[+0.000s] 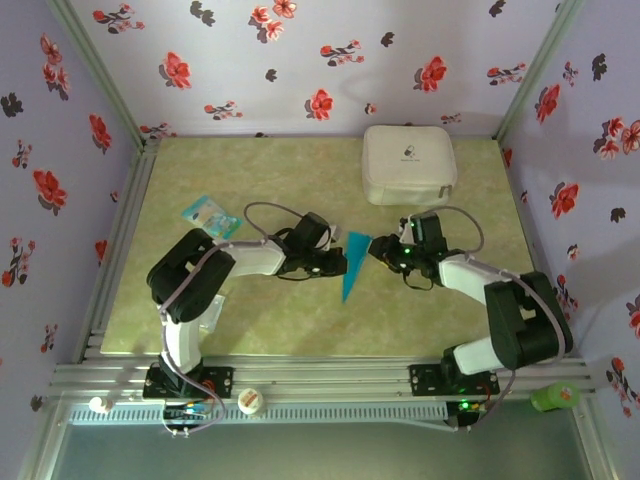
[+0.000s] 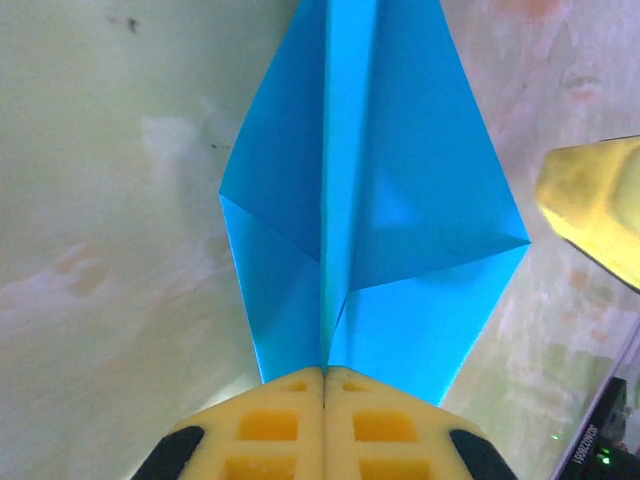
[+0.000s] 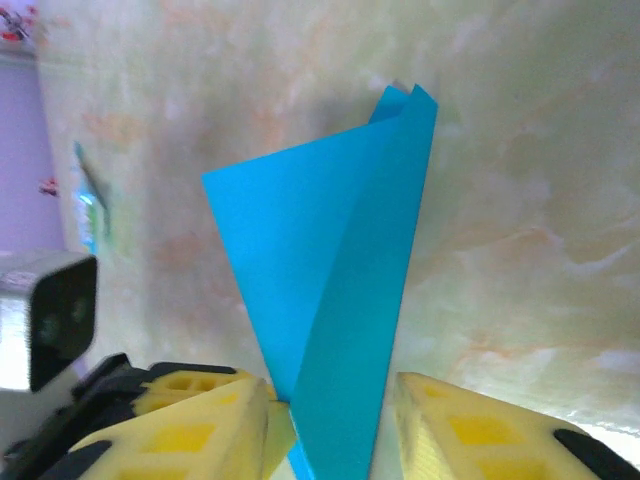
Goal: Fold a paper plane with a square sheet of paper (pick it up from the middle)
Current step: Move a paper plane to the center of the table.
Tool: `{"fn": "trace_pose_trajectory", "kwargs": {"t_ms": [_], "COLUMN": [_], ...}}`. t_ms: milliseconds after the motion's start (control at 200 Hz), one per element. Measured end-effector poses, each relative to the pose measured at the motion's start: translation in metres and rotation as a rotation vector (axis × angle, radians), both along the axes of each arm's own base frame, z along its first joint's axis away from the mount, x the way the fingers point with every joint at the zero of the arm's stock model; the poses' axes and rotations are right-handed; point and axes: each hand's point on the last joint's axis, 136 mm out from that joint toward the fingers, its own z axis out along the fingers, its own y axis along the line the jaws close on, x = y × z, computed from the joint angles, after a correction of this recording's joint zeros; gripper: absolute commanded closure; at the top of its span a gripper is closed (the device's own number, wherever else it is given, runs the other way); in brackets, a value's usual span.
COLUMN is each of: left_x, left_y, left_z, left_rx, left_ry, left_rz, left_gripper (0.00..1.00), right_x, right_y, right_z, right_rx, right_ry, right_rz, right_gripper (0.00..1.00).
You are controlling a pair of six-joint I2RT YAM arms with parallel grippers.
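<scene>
Teal-blue paper folded into a slim, creased kite shape, the paper plane [image 1: 352, 264] sits just right of centre in the top view. Its sharp point is aimed at the lower edge of the frame. It lies between the two grippers over the mottled green table [image 1: 250, 320].

At the bottom centre of the left wrist view we see the left gripper [image 2: 325, 385]. Its yellow fingers are pressed together, and the plane's centre crease runs into the seam between them, so they pinch the paper.

At the bottom of the right wrist view the right gripper [image 3: 330, 392] has its jaws partly apart. A folded flap of the plane passes between them, with bare table beside the right-hand finger. We cannot tell whether the paper touches the left-hand one.

Toward the upper right of the top view is a white case [image 1: 408, 165]. A pale-blue packet [image 1: 210, 213] lies at the left.
</scene>
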Motion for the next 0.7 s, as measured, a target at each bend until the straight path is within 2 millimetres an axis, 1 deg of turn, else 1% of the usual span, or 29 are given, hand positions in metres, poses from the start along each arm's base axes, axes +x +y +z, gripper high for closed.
{"fn": "trace_pose_trajectory", "kwargs": {"t_ms": [50, 105, 205, 275, 375, 525, 700], "left_x": [0.002, 0.004, 0.004, 0.003, -0.002, -0.008, -0.006], "left_y": [0.003, 0.006, 0.011, 0.014, 0.018, 0.019, 0.018], "left_z": [0.003, 0.005, 0.005, 0.001, -0.005, -0.007, -0.005], "left_rx": [0.018, 0.038, 0.070, 0.101, 0.143, 0.181, 0.188], "left_ry": [-0.020, -0.041, -0.060, -0.064, -0.062, -0.067, -0.081], "left_rz": [0.014, 0.028, 0.039, 0.042, 0.039, 0.029, 0.028], "left_gripper": [1.00, 1.00, 1.00, 1.00, 1.00, 1.00, 1.00], "right_x": [0.001, 0.000, -0.002, -0.002, 0.001, 0.006, 0.004], "right_y": [0.001, 0.003, 0.008, 0.013, 0.023, 0.037, 0.037], "right_z": [0.005, 0.006, 0.000, -0.006, -0.013, -0.019, -0.033], "right_rx": [0.015, 0.028, 0.033, 0.025, 0.018, 0.017, 0.001], "right_ry": [-0.008, 0.000, 0.034, 0.060, 0.095, 0.121, 0.167], "right_rz": [-0.003, 0.001, 0.016, 0.027, 0.055, 0.090, 0.093], "right_gripper": [0.57, 0.57, 0.54, 0.51, 0.51, 0.56, 0.59]}}
